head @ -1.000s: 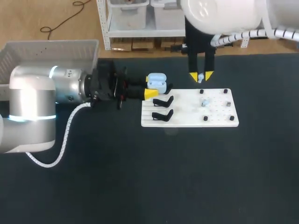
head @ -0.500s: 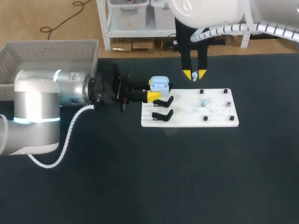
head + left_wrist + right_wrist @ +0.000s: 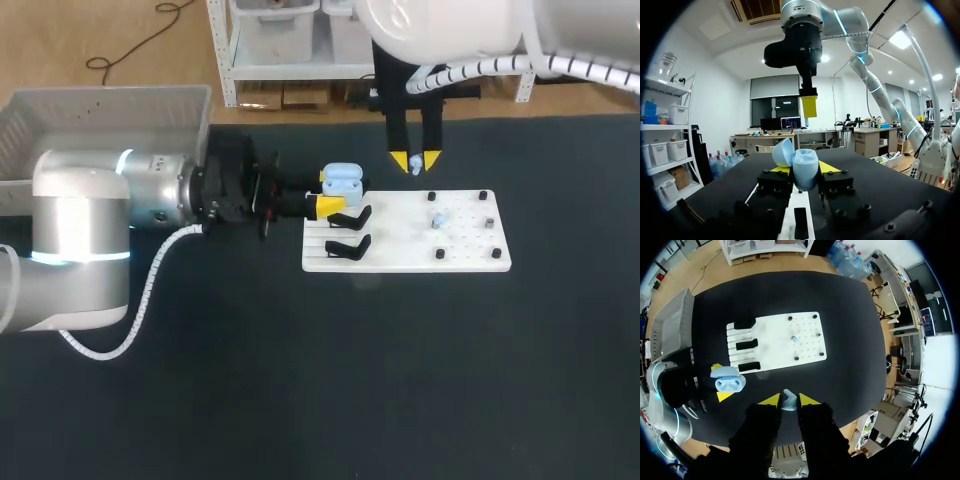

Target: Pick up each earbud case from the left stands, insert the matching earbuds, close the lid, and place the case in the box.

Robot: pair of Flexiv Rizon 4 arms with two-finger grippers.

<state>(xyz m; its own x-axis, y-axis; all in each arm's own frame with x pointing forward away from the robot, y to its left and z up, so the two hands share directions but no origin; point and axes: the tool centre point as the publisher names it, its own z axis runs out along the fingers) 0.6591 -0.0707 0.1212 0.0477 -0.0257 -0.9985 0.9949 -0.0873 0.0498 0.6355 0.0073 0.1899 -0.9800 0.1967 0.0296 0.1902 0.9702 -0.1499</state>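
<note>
Bright, even overhead light — faint shadows

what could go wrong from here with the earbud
The earbud is pinched only by the right gripper's yellow tips; it might slip or twist on contact. The open case in the left gripper lies off to the side of it, so a slightly misaligned approach could strike the raised lid rather than a socket.

So the case [image 3: 342, 182] sits in the left gripper [image 3: 329, 191] by the back-left corner of the board [image 3: 400, 250], stands [image 3: 348, 230] on its left side, one earbud [image 3: 438, 219] mid-board, another earbud [image 3: 416, 167] in the right gripper [image 3: 416, 161] behind the board, box [image 3: 60, 110] far left.
</note>
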